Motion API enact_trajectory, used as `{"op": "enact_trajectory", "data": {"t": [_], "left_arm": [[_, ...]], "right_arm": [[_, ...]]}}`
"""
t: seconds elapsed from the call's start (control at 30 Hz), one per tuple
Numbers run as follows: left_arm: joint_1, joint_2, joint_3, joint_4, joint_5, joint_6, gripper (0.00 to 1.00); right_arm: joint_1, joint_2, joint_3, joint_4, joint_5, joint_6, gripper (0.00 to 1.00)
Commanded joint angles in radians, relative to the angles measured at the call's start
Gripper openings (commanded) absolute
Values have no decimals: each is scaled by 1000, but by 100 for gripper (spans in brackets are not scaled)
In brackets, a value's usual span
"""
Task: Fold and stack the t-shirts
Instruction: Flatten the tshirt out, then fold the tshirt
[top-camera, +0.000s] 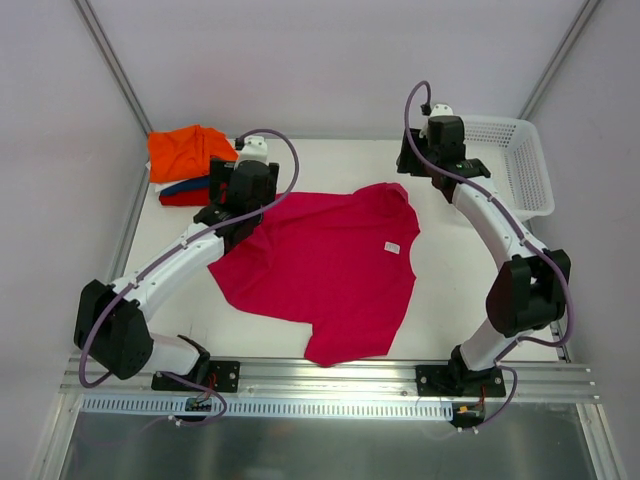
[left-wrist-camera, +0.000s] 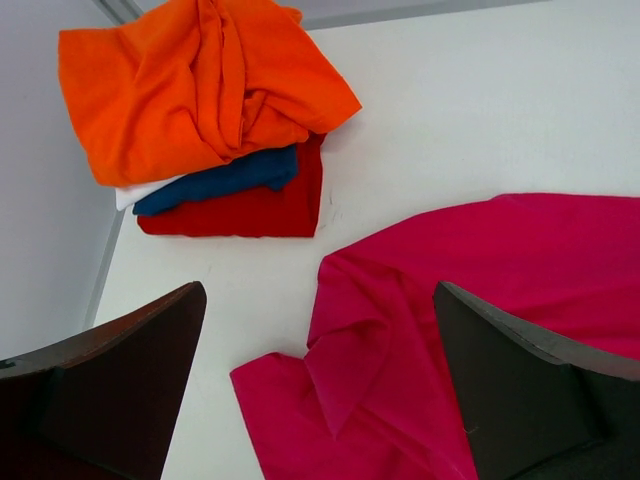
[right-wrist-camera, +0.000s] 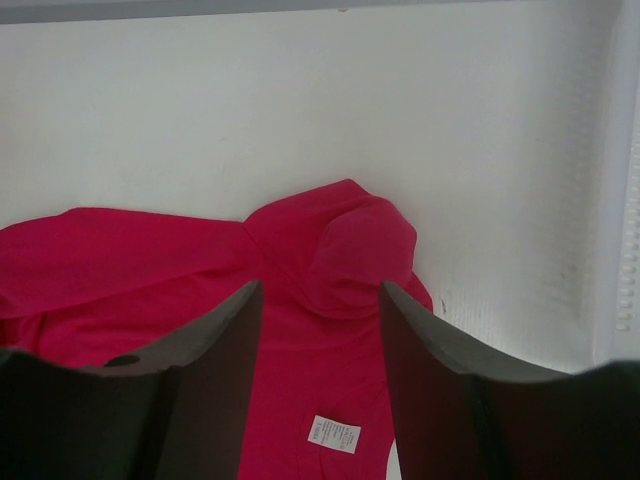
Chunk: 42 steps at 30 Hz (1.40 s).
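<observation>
Shows, in the top view, a large magenta-pink cloth t-shirt (top-camera: 325, 265) spread loose and rumpled across the centre of the frame, its long axis seemingly running from the upper edge down toward lower centre. Puts the left gripper (top-camera: 240, 195) over the garment's upper-left corner and the right gripper (top-camera: 432, 150) just beyond its upper-right corner, with each arm nearer its own corner. Places a stack in the upper left, with a bunched orange cloth shirt (top-camera: 185, 150) on a folded dark blue shirt (top-camera: 188, 185) and a folded red shirt (top-camera: 178, 198), and a white plastic mesh basket (top-camera: 525, 165) in the upper right. Looks down, from the left wrist, between dark fingers (left-wrist-camera: 110, 390) spread wide and gripping nothing, with a pink sleeve fold below the gap and toward the lower right, the stack well apart in the upper left. Finds, from the right wrist, jaws parted and empty, a rounded pink fold just above the gap at centre and a small white label (right-wrist-camera: 333, 434) at bottom centre. Suggests a pinch of both upper corners as the likely next move.
</observation>
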<state>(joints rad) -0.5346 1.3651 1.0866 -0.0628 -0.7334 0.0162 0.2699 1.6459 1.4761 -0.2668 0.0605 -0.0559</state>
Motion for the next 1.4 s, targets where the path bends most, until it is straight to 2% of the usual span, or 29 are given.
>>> {"op": "enact_trajectory", "data": {"t": [0.0,0.2,0.4,0.73,0.97,1.1,1.23,1.27,1.37], "left_arm": [[10,-44,-19,60,3,-8,99],[8,-112,-114,48,32,-82,99],[10,-110,-171,2,68,-180,99],[8,-107,-185,-22,63,-200,99],[50,-15,-154,-15,83,-202,99],[97,66,-131,-8,191,-231,99],[145,120,-119,7,307,-269,86],[162,124,-122,15,330,-283,78],[185,138,-129,43,410,-300,61]], "right_arm": [[18,-40,10,21,-2,1,53],[92,-84,-43,-9,9,24,52],[192,-118,-194,21,25,97,52],[301,-66,-381,103,44,185,52],[356,-43,-473,158,33,225,51],[391,-54,-519,184,41,243,51],[416,-51,-556,196,52,257,50],[419,-46,-566,205,52,261,50],[430,-40,-577,212,55,263,50]]}}
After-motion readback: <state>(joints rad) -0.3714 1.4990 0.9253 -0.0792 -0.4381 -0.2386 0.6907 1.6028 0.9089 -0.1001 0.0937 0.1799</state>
